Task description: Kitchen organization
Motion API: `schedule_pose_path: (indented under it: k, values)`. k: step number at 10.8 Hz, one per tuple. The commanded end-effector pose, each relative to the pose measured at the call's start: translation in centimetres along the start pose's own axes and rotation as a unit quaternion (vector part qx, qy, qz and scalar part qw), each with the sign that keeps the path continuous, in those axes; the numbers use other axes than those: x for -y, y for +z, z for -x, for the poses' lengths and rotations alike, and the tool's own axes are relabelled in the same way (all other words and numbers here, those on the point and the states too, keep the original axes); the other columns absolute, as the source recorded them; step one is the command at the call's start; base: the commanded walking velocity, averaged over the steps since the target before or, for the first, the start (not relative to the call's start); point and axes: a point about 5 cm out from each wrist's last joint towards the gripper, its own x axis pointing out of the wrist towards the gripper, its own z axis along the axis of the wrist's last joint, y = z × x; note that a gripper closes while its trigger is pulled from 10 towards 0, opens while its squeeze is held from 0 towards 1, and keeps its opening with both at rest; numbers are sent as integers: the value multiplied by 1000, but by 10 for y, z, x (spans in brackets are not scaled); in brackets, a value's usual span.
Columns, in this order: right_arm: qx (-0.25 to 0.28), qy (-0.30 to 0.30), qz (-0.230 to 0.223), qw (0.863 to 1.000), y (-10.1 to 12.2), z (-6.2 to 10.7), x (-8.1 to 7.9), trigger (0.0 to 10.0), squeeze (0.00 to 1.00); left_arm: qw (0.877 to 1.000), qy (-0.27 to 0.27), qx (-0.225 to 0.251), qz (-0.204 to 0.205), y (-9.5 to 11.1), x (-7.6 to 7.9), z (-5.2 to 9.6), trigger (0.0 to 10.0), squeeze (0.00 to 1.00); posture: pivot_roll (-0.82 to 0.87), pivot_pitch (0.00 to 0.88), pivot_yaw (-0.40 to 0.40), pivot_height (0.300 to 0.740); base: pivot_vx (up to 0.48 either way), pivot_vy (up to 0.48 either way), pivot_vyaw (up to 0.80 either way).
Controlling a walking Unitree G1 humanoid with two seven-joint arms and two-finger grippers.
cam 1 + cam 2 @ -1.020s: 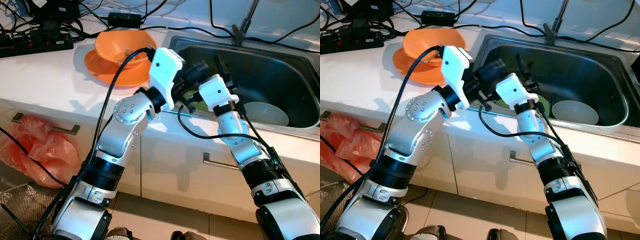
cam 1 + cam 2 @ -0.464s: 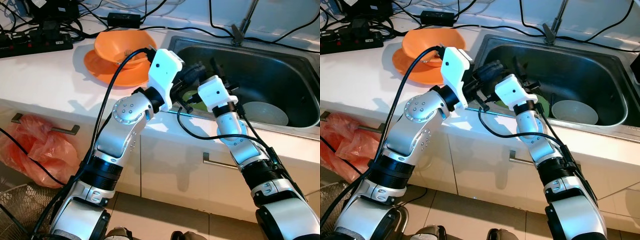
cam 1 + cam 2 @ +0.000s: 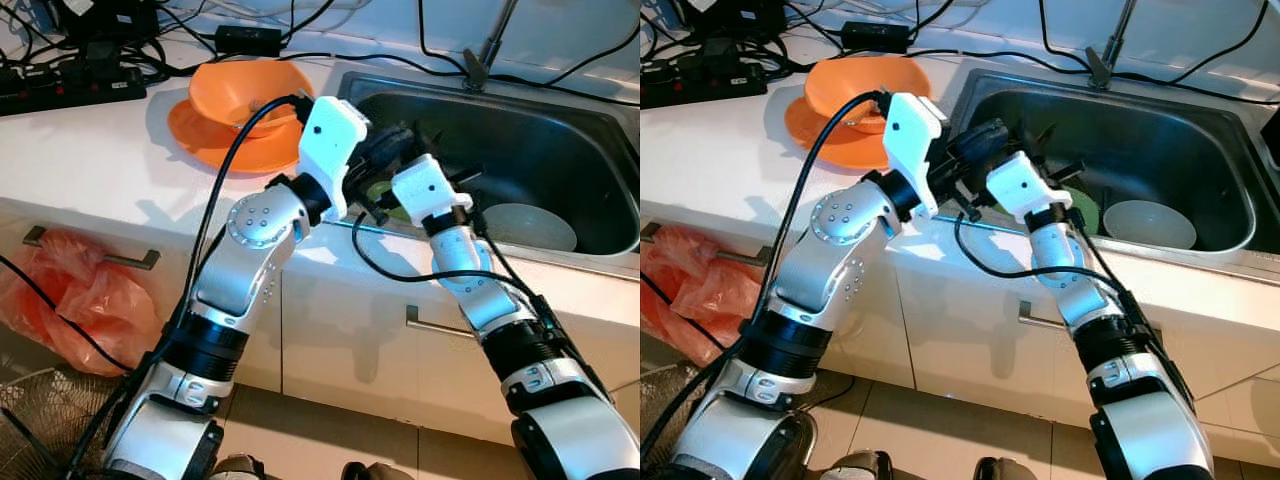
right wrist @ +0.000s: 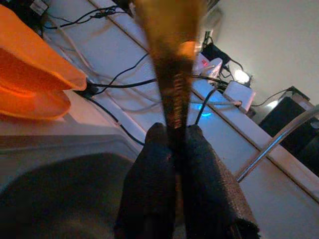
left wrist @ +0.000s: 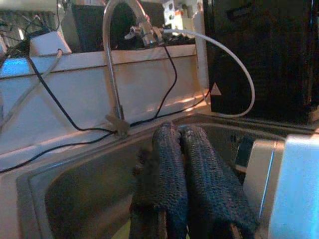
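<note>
— Standing at the counter (image 3: 90, 150), I am logging both arms reaching over the sink (image 3: 560, 140), at centre frame. What is each pincer doing?

— Left gripper (image 5: 179, 132): its two black fingers are pressing flat against each other, clenched, with nothing between them. It is hanging above the basin's left end, pointing toward the faucet (image 5: 110, 59).

— And the other?

— Right gripper (image 4: 173, 132): it is clamping a thin brown utensil (image 4: 172, 59) between its fingers. The piece is widening as it runs away from the fingertips; I cannot tell what kind of utensil it is.

— Where is that item sitting in the room?

— It is being held in the air just beside the left gripper, over the sink's near left corner. A green item (image 3: 1086, 210) is lying in the basin under both arms, and a white bowl (image 3: 530, 228) is resting further right on the basin floor.

— Anything on the worktop?

— An orange bowl (image 3: 240, 85) is sitting on an orange plate (image 3: 195, 135) in the upper left of the frame, near the sink's rim. A red bag (image 3: 70, 290) is hanging at the lower left.
</note>
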Motion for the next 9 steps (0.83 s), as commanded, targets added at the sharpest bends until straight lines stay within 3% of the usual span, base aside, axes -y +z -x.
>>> schedule_pose_path:
  k: [1,2,6,9]
  values:
    - [0,-9,-2,1000,-2,2,4,0,0,1000,4,3,-10,3,-2,-1,10000,0,70,100,-44,740,0,0,0]
    - [-1,-9,-3,1000,-2,1,4,0,0,1000,8,2,-12,2,-4,-1,10000,1000,70,98,-43,740,0,0,0]
    - [-14,-22,-20,999,-5,1,7,0,0,999,34,-5,-11,0,-11,2,10000,1000,70,98,-43,740,0,0,0]
    - [-50,-58,-70,995,-13,0,15,0,0,999,39,-7,-11,-3,-12,11,10000,1000,74,89,-47,740,0,0,0]
